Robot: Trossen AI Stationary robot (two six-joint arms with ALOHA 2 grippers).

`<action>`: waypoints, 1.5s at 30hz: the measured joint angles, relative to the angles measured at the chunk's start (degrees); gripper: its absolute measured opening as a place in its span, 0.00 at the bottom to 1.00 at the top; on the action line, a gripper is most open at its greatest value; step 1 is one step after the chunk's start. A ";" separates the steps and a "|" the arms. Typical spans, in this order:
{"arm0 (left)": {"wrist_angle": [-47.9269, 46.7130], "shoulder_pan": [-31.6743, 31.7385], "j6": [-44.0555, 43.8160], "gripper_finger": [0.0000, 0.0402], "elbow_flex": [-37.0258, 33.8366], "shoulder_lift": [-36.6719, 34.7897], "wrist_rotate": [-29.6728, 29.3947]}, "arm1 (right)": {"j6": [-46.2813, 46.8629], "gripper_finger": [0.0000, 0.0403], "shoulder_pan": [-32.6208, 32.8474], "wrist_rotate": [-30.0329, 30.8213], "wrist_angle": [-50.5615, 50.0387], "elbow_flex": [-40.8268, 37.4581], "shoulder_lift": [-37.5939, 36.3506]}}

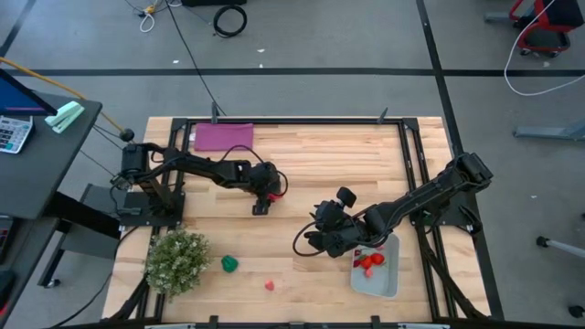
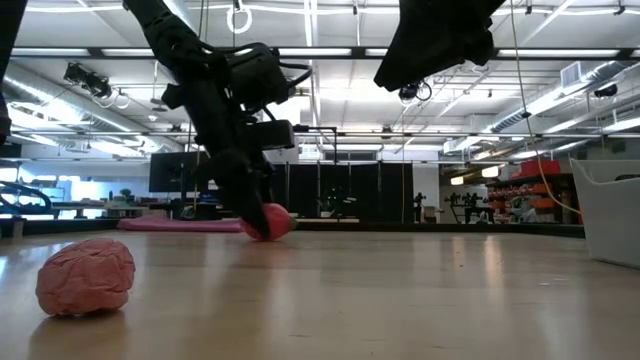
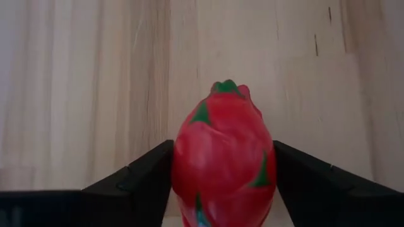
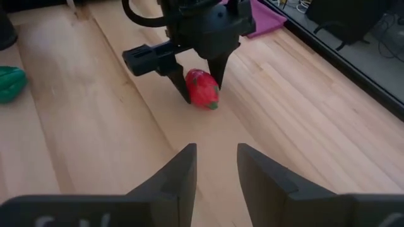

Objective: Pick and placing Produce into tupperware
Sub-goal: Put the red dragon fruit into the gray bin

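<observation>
Left gripper (image 3: 222,167) jaws straddle the red dragon-fruit piece (image 3: 223,157) on the table, apparently touching its flanks, not clearly clamped; looks light, smooth, probably slippery, so squeeze mid-body; right gripper (image 4: 216,165) jaws apart, empty.

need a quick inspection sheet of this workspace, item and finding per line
surface: wooden slatted table, dark frame around it.
job's things: grey container near the right arm with red pieces inside; red dragon fruit mid-table; pink piece and green piece loose at the front.
clutter: bushy plant; purple mat.
grippers: left gripper straddling the dragon fruit, fingers beside it; right gripper open, empty, beside the container.
cables: loops on the arms; cords across the floor.
surroundings: desk with calculator at left.
</observation>
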 joint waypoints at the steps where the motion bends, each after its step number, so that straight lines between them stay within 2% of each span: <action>1: -0.14 -0.02 -0.48 0.62 0.11 0.00 0.00 | 0.00 0.30 0.00 0.01 0.00 0.00 0.00; 4: -0.11 -0.02 -1.62 0.56 0.91 0.00 0.00 | 0.00 0.30 0.00 1.85 0.00 0.00 0.00; 9: -0.23 -0.14 -1.69 0.55 3.08 0.00 -0.01 | 1.08 0.30 0.93 4.66 -3.31 0.23 -1.93; 17: -4.80 -3.72 -0.95 0.58 8.63 0.00 0.00 | 13.73 0.30 8.55 3.48 -13.99 0.82 -11.90; 20: -5.06 -5.67 -0.95 0.55 11.72 0.00 0.02 | 20.57 0.30 11.76 -1.97 -19.36 0.83 -16.02; 23: -5.34 -7.44 -0.93 0.55 14.95 -0.02 0.00 | 31.88 0.26 15.46 -7.83 -24.29 0.83 -18.14; 25: -5.33 -8.57 -0.73 0.56 17.28 -0.01 0.00 | 40.04 0.21 18.20 -10.30 -27.22 0.83 -18.17; 29: -5.22 -11.03 2.10 0.58 21.85 -0.02 -0.02 | 53.97 0.07 23.21 -20.17 -31.94 0.83 -15.51; 31: -5.16 -12.18 3.03 0.57 23.92 -0.02 0.00 | 59.99 0.02 25.81 -22.91 -34.33 0.82 -13.39; 38: -3.43 -14.93 3.12 0.57 27.62 -0.07 0.07 | 80.86 0.01 33.02 -25.98 -40.14 0.81 -7.42; 42: -0.22 -16.17 3.16 0.57 27.62 -0.07 0.00 | 88.94 0.01 36.50 -36.98 -42.45 0.81 -4.72; 45: 2.40 -16.81 3.16 0.56 27.62 -0.07 0.05 | 90.51 0.01 38.15 -43.36 -42.50 0.81 -3.74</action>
